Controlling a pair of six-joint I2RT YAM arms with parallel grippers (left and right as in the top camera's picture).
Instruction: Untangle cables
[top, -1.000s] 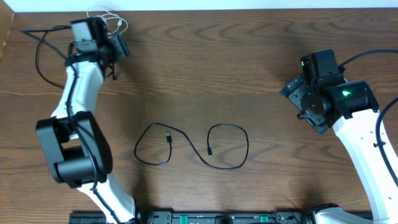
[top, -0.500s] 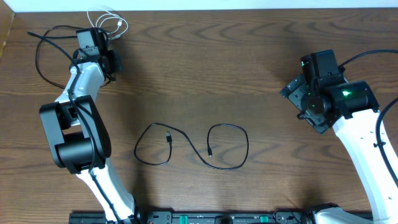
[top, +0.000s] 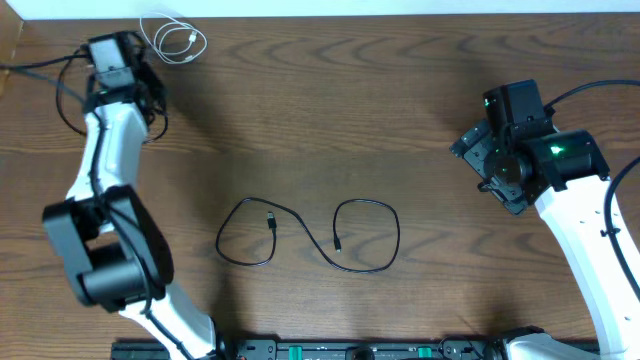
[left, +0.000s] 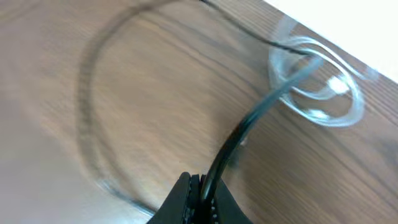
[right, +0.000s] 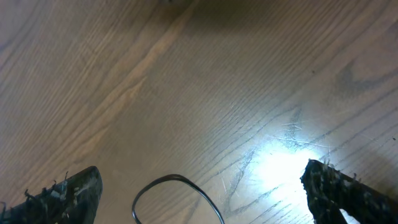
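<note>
- Left gripper (left: 198, 186) at the far-left corner of the table (top: 300, 120), fingers pinched onto a thin black cable (left: 249, 121); wrist view blurred.
- We see that cable reach the coiled white cable (left: 323, 117) at the far edge.
- Second black cable (top: 300, 232) lies looped at centre-near.
- Right gripper (right: 202, 180) on the right side, fingers spread, empty.

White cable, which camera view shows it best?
Overhead: the white cable lies whole and sharp, loosely coiled near the table's far edge. The left wrist view shows its coil motion-blurred, with a black cable reaching across it. The right wrist view does not show it.
</note>
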